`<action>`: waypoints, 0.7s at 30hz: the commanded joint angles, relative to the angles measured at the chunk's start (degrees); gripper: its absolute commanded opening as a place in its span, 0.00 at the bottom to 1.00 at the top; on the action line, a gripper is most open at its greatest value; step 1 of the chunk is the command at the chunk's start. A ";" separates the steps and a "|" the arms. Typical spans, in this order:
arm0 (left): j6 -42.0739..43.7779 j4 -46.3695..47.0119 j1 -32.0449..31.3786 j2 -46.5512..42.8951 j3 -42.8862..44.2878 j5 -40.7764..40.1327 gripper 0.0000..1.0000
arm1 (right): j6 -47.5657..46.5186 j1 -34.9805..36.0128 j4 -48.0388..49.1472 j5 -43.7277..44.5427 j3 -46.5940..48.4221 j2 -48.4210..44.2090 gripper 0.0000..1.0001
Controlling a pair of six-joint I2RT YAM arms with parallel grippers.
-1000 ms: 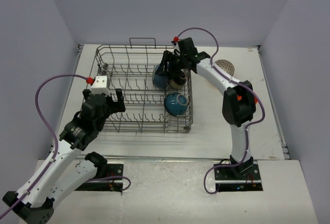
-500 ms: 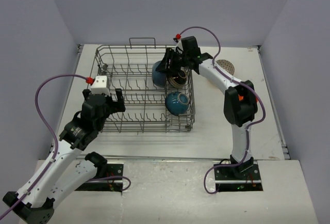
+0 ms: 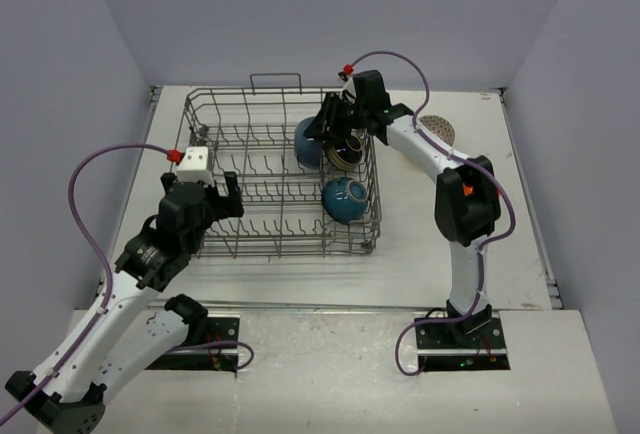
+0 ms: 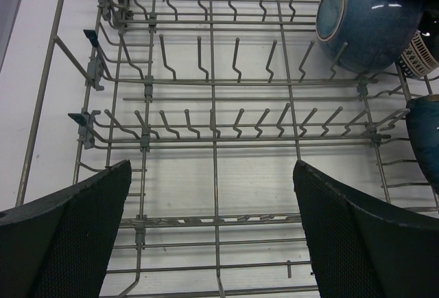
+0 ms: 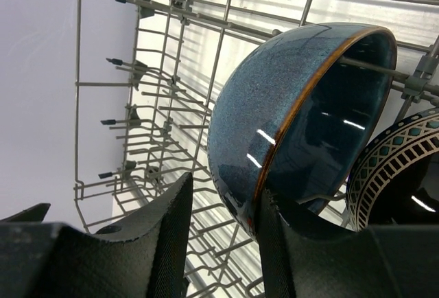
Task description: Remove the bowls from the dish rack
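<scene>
The grey wire dish rack [image 3: 262,91] holds three bowls at its right end. A dark blue bowl [image 3: 307,142] stands on edge between tines, a black-and-cream patterned bowl [image 3: 345,157] beside it, and a second dark blue bowl [image 3: 345,200] nearer. My right gripper [image 3: 325,134] is open and straddles the far blue bowl's orange rim [image 5: 274,112]: one finger sits inside it, and the other stands outside with a gap. My left gripper [image 4: 212,229] is open and empty above the rack's near left part [image 4: 212,140]; the blue bowl [image 4: 367,20] lies far right.
A patterned round dish [image 3: 436,130] lies on the table right of the rack, under my right arm. The rack's upright tines [image 5: 137,119] fill its left and middle rows. Grey walls close in the table on three sides.
The rack and its bowls have slid slightly to the right. My right gripper has shifted a little right at the far blue bowl. The left arm has not moved.
</scene>
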 commanded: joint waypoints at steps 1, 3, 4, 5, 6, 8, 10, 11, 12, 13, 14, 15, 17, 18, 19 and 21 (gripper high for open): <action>0.09 2.64 0.49 0.04 0.08 0.38 1.00 | 9.34 -0.75 12.73 -19.49 -1.60 -0.35 0.17; 0.09 2.64 0.49 0.04 0.08 0.46 1.00 | 9.78 -0.67 13.52 -19.41 -1.78 -0.70 0.15; 0.18 2.73 0.49 0.04 0.16 0.55 1.00 | 10.13 -0.67 14.13 -19.58 -1.87 -0.87 0.12; 0.18 2.73 0.49 0.04 0.08 0.55 1.00 | 10.75 -0.67 14.92 -20.19 -2.39 -0.96 0.11; 0.18 2.73 0.49 -0.04 0.08 0.55 1.00 | 11.88 -0.67 16.15 -20.72 -2.48 -1.05 0.11; 0.18 2.73 0.49 -0.05 0.08 0.64 1.00 | 13.21 -0.75 18.70 -21.86 -3.27 -1.05 0.06; 0.26 2.73 0.49 -0.04 0.08 0.64 1.00 | 15.06 -0.75 21.17 -22.40 -3.71 -0.88 0.06; 0.26 2.64 0.49 -0.05 0.08 0.64 1.00 | 15.23 -0.75 21.61 -22.57 -3.80 -0.79 0.02; 0.26 2.64 0.49 -0.22 0.08 0.64 1.00 | 16.02 -0.75 22.74 -22.66 -4.06 -0.79 0.01; 0.26 2.64 0.49 -0.22 0.08 0.64 1.00 | 16.46 -0.75 23.36 -22.92 -4.24 -0.61 0.01; 0.26 2.64 0.49 -0.22 -0.01 0.64 1.00 | 17.16 -0.75 24.50 -23.36 -4.94 -0.52 0.01; 0.26 2.64 0.58 -0.22 0.07 0.55 1.00 | 17.95 -0.75 25.55 -23.62 -5.12 -0.44 0.01; 0.26 2.73 0.58 -0.31 0.08 0.64 1.00 | 18.48 -0.75 26.53 -23.71 -5.55 -0.35 0.00; 0.26 2.64 0.58 -0.31 0.08 0.64 1.00 | 18.49 -0.75 26.62 -23.71 -5.56 -0.26 0.00; 0.26 2.64 0.49 -0.31 0.08 0.64 1.00 | 18.57 -0.75 26.88 -23.98 -5.64 -0.17 0.00; 0.26 2.73 0.49 -0.31 -0.01 0.55 1.00 | 18.66 -0.75 26.54 -23.63 -5.56 0.18 0.00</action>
